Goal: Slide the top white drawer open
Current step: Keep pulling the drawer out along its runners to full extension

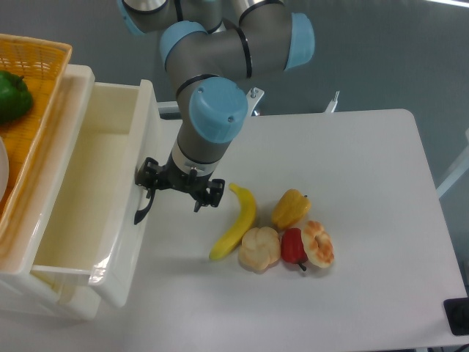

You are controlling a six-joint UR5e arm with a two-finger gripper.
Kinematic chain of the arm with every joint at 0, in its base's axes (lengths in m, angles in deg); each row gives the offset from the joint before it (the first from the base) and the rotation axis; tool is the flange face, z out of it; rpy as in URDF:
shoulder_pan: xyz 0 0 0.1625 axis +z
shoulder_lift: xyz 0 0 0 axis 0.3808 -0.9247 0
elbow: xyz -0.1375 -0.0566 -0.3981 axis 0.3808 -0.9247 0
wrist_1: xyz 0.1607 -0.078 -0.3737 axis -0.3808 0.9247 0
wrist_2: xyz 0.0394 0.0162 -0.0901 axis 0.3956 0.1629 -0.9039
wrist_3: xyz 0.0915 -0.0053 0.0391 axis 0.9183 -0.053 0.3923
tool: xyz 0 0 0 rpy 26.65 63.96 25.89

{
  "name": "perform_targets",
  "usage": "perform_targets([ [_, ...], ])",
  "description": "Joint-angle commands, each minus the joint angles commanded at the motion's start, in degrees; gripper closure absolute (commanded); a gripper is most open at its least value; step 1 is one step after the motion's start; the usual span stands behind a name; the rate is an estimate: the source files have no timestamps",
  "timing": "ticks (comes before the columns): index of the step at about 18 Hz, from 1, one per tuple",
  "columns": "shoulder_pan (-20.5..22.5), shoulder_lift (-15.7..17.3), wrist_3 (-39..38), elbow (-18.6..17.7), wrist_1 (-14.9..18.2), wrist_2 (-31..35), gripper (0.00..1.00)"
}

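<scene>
The top white drawer (88, 191) juts out of the cabinet at the left, its deep cream bin showing bare inside. A curved black handle (141, 212) sits on the drawer's front wall. My gripper (174, 200) hangs beside that front wall and stands open. One finger (150, 185) is against the upper end of the handle, and the other is out over the table. How the first finger sits behind the handle is hidden by the arm.
An orange wicker basket (40, 70) holding a green pepper (13, 95) rests on the cabinet top. A banana (238, 222), a yellow pepper (290, 209), a red pepper (293, 246) and two pale food items lie just right of the gripper.
</scene>
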Motion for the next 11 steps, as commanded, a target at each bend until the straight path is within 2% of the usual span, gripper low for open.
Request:
perform_targets([
  [11,2.5,0.0,2.4,0.7,0.1,0.0,0.0],
])
